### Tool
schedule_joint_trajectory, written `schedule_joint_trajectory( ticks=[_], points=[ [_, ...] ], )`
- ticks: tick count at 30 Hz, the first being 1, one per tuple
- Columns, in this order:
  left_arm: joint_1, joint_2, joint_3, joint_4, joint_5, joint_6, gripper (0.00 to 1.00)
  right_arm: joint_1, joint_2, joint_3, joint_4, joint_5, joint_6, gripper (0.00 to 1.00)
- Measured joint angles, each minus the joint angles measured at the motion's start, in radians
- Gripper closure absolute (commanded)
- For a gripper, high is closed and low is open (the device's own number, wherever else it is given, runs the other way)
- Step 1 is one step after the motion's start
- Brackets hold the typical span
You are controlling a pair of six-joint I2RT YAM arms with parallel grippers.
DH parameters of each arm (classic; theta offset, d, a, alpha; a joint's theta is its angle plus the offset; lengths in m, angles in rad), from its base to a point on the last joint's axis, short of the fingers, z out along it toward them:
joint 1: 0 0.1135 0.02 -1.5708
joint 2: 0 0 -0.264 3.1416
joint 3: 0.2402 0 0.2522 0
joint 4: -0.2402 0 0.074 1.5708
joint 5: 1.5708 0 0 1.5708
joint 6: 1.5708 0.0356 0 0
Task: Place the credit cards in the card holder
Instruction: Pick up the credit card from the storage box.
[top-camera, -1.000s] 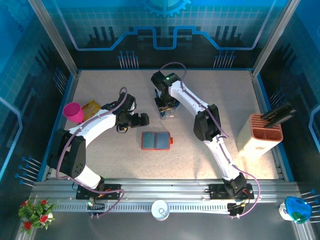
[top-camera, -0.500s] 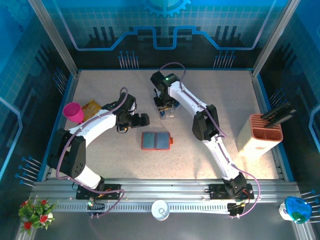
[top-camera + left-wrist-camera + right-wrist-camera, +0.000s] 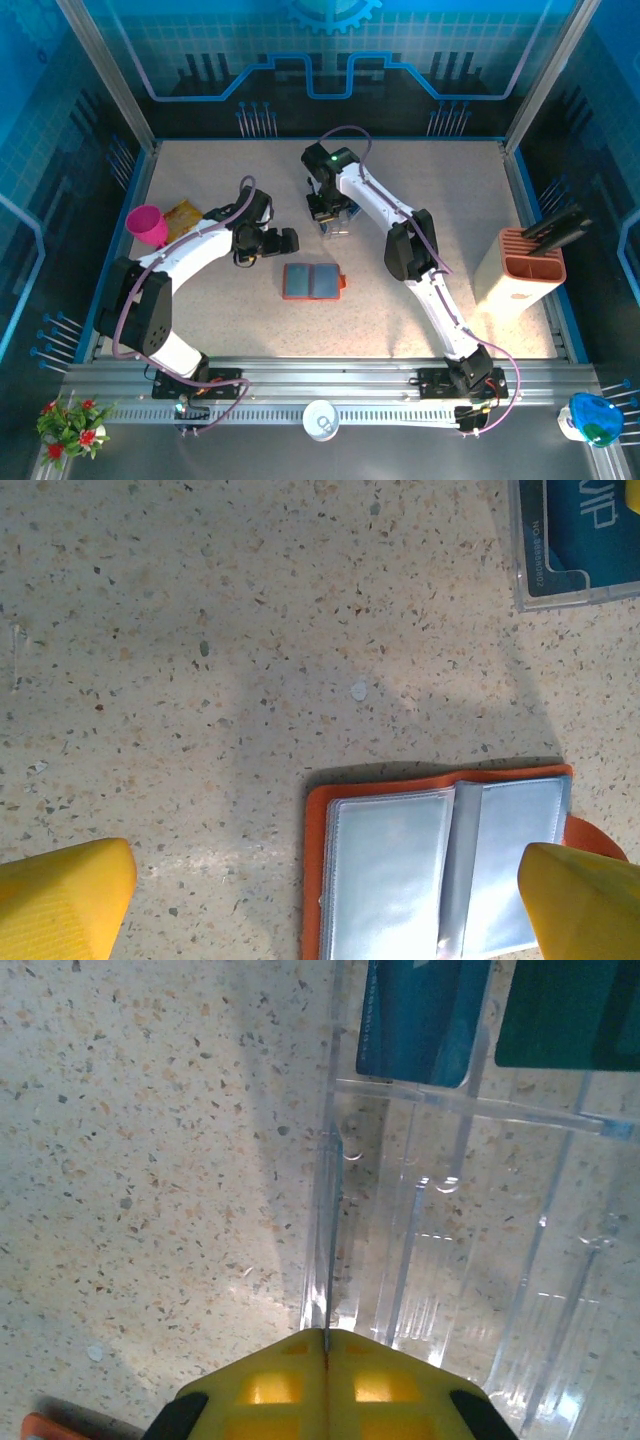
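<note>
Right wrist view has my right gripper point(image 3: 325, 1355) pinched together at the clear rack's point(image 3: 450, 1260) edge, on one of its credit cards point(image 3: 420, 1020), while my left gripper point(image 3: 320, 900) hangs spread above the card holder point(image 3: 440, 870), laid open in the middle of the bench point(image 3: 450, 170) to take them.

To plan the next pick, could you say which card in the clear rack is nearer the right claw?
The blue card; the teal-green card sits beyond it, farther from the right claw.

Card holder point(image 3: 313, 282) lies mid-table point(image 3: 460, 190), rack point(image 3: 470, 1260) just behind, cards point(image 3: 425, 1020) apparently in it.
</note>
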Motion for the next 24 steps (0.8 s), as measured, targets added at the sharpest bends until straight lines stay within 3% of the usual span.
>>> schedule_joint_trajectory(
  ticks=[24],
  points=[
    [-0.034, 0.034, 0.034, -0.034, -0.010, -0.001, 0.01, -0.043, -0.087, -0.097, 0.032, -0.108, -0.008, 1.00]
  ],
)
